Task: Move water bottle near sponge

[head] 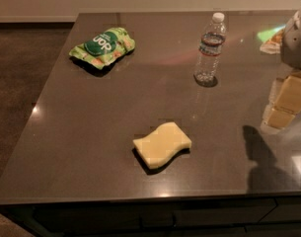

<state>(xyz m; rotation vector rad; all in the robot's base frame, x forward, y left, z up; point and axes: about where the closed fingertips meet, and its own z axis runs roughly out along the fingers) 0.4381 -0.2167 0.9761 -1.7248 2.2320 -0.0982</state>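
Observation:
The water bottle (209,48) is clear with a white cap and a dark label band. It stands upright on the dark table (91,132), toward the back right. The sponge (162,144) is pale yellow with wavy edges and lies flat near the front middle of the table, well apart from the bottle. My gripper (284,105) is at the right edge of the view, above the table, to the right of the bottle and not touching it. It holds nothing that I can see.
A green crinkly snack bag (103,45) lies at the back left of the table. Another bright packet (272,38) shows at the back right, partly behind my arm. The table's front edge runs along the bottom; floor lies to the left.

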